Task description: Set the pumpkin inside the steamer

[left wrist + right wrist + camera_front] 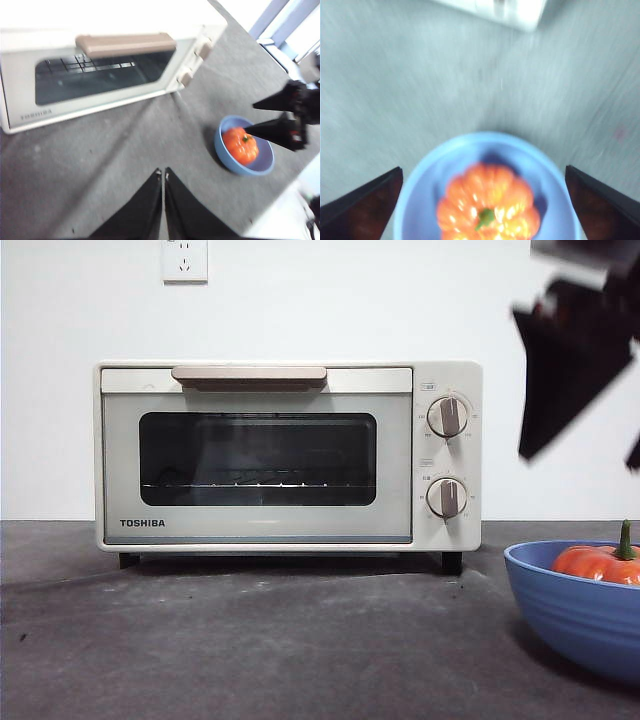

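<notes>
Right pincer (pixel 482 200) spread above pumpkin (pixel 487 210) in blue bowl (pixel 420 190)

The right gripper (pixel 482 200) hangs in the air with its two black jaws spread wide apart, their tips pointing downward and nothing between them. In the front view the same gripper (pixel 575 380) shows as a dark shape high on one side. The left gripper (pixel 163 172) is held high, its jaws pressed together so that their tips meet.
</notes>
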Controlling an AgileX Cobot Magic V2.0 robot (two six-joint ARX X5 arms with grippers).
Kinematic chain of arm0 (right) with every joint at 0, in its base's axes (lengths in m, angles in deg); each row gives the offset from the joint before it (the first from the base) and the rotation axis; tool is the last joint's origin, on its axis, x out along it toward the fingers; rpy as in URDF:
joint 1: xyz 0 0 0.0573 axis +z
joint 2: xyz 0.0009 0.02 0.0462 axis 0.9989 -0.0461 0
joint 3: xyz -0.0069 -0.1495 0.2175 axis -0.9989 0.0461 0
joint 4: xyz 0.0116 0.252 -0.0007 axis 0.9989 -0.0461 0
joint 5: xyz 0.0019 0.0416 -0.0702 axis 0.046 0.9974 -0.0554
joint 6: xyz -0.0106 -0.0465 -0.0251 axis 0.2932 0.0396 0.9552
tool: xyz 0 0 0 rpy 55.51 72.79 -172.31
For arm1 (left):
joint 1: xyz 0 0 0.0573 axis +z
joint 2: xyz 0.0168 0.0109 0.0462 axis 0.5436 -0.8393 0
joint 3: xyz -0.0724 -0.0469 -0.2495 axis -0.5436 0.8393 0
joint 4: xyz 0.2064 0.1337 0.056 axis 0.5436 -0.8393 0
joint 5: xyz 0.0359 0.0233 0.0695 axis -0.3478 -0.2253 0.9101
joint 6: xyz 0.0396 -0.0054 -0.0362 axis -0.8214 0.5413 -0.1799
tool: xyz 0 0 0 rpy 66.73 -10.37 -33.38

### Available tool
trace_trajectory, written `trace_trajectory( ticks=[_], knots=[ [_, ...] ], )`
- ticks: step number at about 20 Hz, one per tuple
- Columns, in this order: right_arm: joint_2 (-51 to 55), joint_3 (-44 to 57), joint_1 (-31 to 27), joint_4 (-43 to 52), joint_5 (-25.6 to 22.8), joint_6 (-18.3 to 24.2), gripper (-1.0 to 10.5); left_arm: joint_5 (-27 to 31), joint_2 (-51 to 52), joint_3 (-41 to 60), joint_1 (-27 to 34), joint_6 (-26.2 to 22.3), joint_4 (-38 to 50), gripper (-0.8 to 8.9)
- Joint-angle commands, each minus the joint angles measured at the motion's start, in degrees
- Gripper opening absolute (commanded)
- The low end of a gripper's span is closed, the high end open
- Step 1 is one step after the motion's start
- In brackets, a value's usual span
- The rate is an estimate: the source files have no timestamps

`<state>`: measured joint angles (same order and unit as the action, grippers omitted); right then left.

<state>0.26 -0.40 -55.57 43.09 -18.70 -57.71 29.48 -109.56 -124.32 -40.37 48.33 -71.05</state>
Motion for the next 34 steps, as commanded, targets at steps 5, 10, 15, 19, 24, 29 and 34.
trace_trajectory(
  ticks=[5, 10, 15, 19, 24, 29, 34],
  knots=[
    [4.1, -7.5, 0.3, -0.3, 1.8, -0.2, 5.2, 5.8, -11.0, -1.4, -6.9, 7.6, 19.3, 0.17],
    [4.5, -8.8, 0.3, -0.9, 2.3, -0.2, 5.2, 13.4, -23.2, -6.2, -13.3, 6.9, 28.5, 0.17],
    [4.5, -8.8, 0.3, -0.9, 2.4, -0.2, 5.2, 16.0, -34.5, -12.6, -16.0, 2.9, 30.6, 0.16],
    [4.5, -8.8, 0.3, -0.7, 2.4, -0.2, 5.2, 18.7, -40.1, -14.4, -17.3, 0.5, 30.8, 0.16],
    [4.5, -8.8, 0.3, 0.0, 2.4, -0.2, 5.2, 18.8, -43.5, -14.4, -18.3, -0.7, 31.5, 0.16],
    [4.5, -8.8, 0.3, 0.0, 2.4, -0.2, 5.2, 20.2, -45.2, -14.4, -18.9, -2.1, 30.2, 0.16],
    [4.5, -8.8, 0.3, 0.0, 2.4, 0.1, 5.2, 20.1, -46.9, -14.4, -20.0, -2.7, 24.0, 0.15]
  ],
)
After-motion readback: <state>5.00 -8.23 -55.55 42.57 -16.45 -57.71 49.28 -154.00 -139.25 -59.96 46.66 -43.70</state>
